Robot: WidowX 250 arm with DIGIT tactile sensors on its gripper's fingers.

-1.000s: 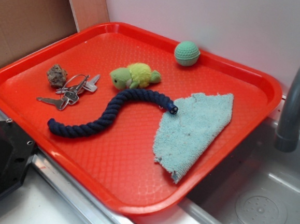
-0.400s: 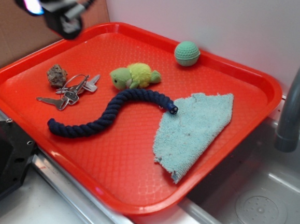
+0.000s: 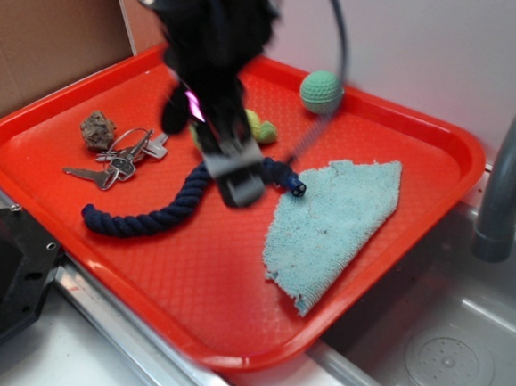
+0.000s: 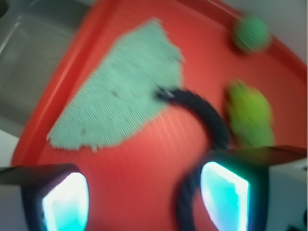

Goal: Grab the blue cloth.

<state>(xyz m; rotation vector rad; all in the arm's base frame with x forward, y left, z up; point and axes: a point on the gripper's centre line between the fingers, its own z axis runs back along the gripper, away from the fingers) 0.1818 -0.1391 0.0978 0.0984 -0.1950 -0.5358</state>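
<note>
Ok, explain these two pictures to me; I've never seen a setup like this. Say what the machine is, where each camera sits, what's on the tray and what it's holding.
The blurred black shape is a robot arm; its claw hangs open above the red tray, holding nothing. One picture is taken from the side, beside a sink. The other comes from a camera on the arm's wrist, looking down past the two glowing fingertips. On the tray lie the blue cloth, a dark rope, keys, a rock, a green ball and a green plush toy.
</note>
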